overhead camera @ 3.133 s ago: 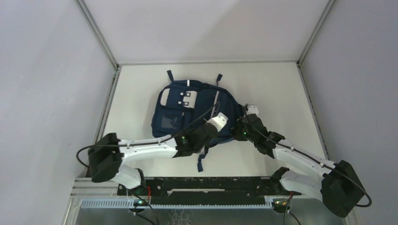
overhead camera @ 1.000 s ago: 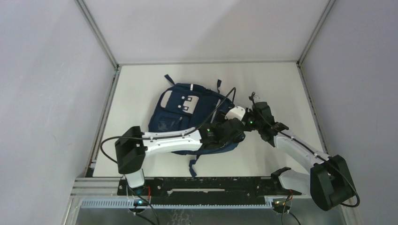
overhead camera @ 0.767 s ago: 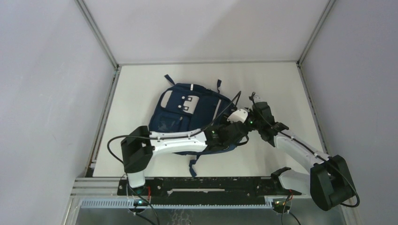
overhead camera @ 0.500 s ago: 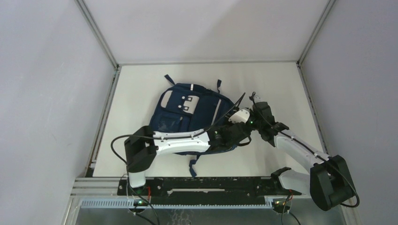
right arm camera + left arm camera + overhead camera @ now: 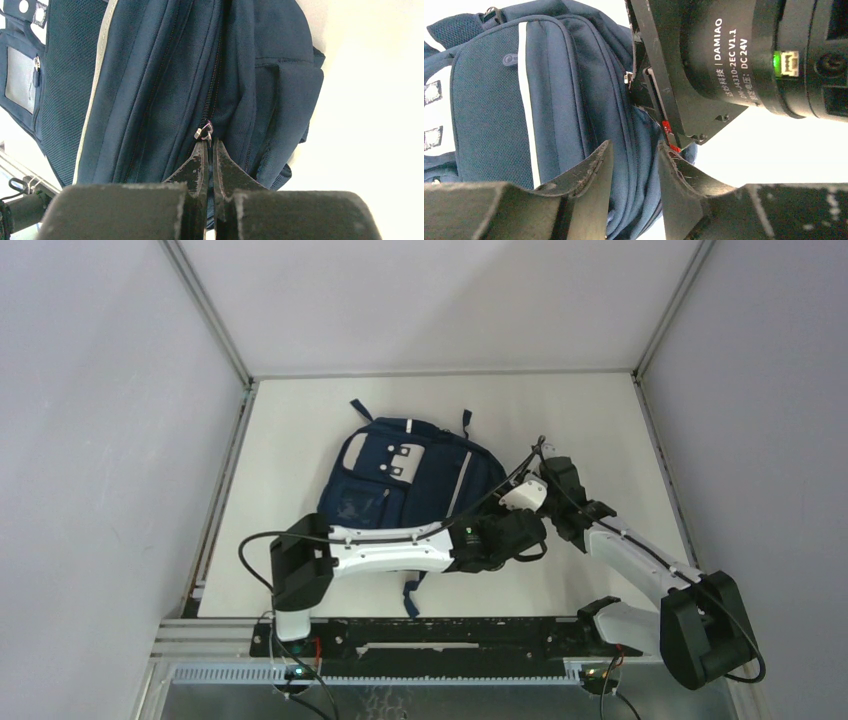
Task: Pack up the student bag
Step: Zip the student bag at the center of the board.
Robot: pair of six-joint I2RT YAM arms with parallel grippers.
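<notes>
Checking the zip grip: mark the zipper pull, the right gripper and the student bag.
zipper pull [image 5: 205, 133], right wrist view, on its metal ring.
right gripper [image 5: 208, 144], right wrist view, between its fingertips.
student bag [image 5: 405, 492], top external view, on its navy front.

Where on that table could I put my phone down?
Bare table runs between the student bag and the back wall, and along the left rail. The far right corner is free. It is crowded at the bag's right side, where the left arm meets the right arm.

We look down from above and behind; 2 close wrist views share one side of the navy-blue fabric backpack [image 5: 150, 75].
</notes>
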